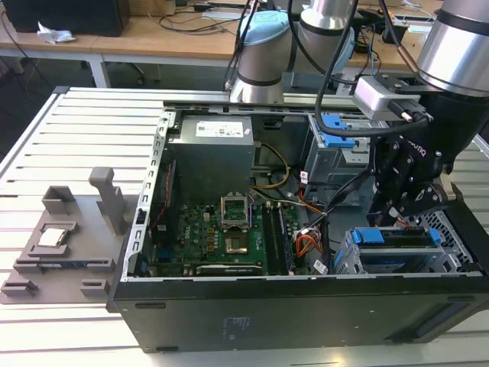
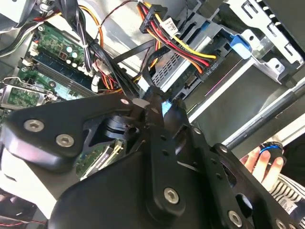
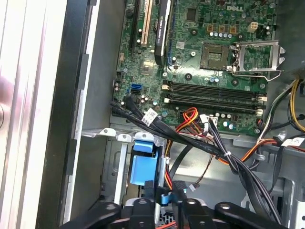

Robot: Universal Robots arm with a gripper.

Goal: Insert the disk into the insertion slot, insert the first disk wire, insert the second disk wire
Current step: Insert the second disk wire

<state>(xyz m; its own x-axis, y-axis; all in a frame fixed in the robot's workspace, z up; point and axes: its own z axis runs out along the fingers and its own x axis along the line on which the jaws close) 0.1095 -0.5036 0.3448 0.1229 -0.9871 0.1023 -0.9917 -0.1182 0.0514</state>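
While over the insertion slot (image 1: 397, 256), tool (image 1: 406, 216) beside disk (image 1: 393, 236).

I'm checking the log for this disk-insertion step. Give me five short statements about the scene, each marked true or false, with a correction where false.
1. The gripper hangs inside the open computer case, above the disk with its blue carrier. True.
2. The disk lies on the slatted table outside the case. False: in the exterior view it sits in the insertion slot, the grey perforated cage at the case's corner on the exterior view's right.
3. The motherboard's processor socket stands open, with no cooler on it. True.
4. The case's side panel is closed. False: it is off, and the motherboard is exposed.
5. A grey fixture tray lies on the table, at the exterior view's left of the case. True.
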